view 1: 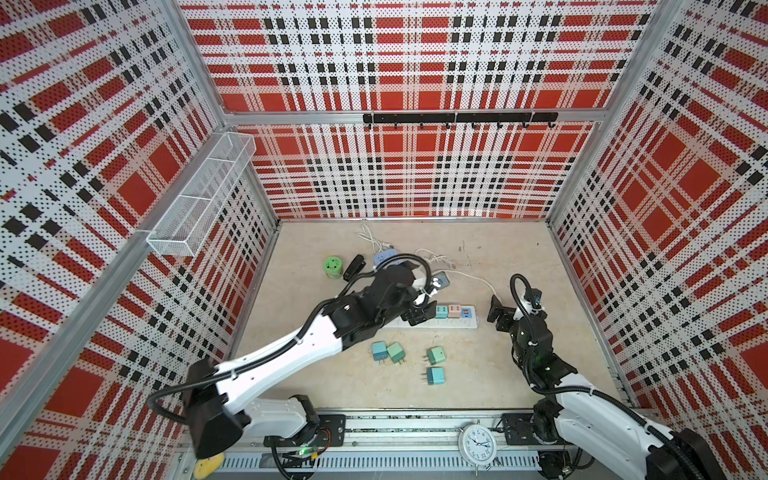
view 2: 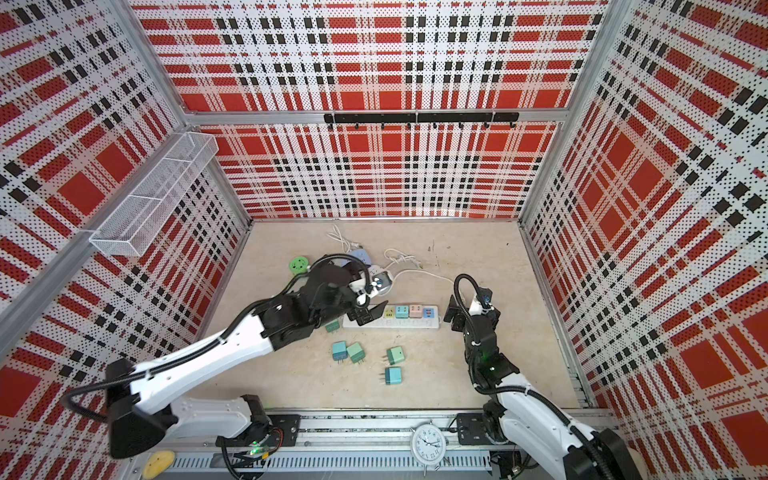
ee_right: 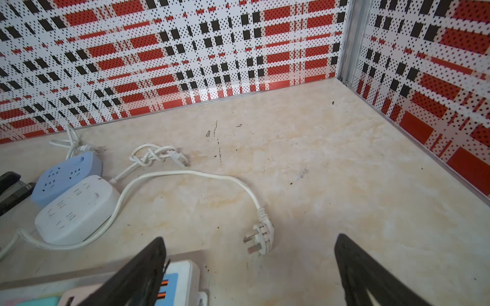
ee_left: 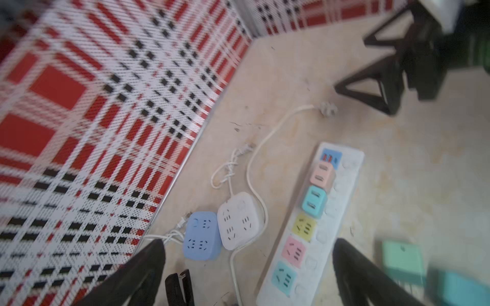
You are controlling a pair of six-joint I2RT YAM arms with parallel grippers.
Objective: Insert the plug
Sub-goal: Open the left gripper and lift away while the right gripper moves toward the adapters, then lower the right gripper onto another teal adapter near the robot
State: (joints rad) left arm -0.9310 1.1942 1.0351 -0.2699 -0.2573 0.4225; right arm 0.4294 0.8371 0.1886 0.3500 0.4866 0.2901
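Note:
A white power strip [view 1: 432, 323] [view 2: 395, 322] [ee_left: 331, 212] lies mid-table with coloured sockets. A teal plug [ee_left: 314, 201] and a pink plug [ee_left: 322, 176] stand seated in it side by side. Several loose teal and green plugs [view 1: 397, 353] [view 2: 392, 375] lie on the table in front of it. My left gripper [view 1: 420, 314] [view 2: 370, 313] [ee_left: 249, 242] hangs open over the strip's left end with nothing between its fingers. Just off the strip's right end [ee_right: 183, 278], my right gripper [view 1: 495, 312] [view 2: 451, 313] [ee_right: 250, 238] is open and empty.
The strip's white cord ends in a three-pin plug [ee_right: 261, 238] on the table. A blue cube socket [ee_left: 202, 239] and a white cube socket [ee_left: 238, 220] sit behind the strip with knotted cords. A green round socket [view 1: 333, 267] and a black stapler [view 1: 354, 266] lie at the back left.

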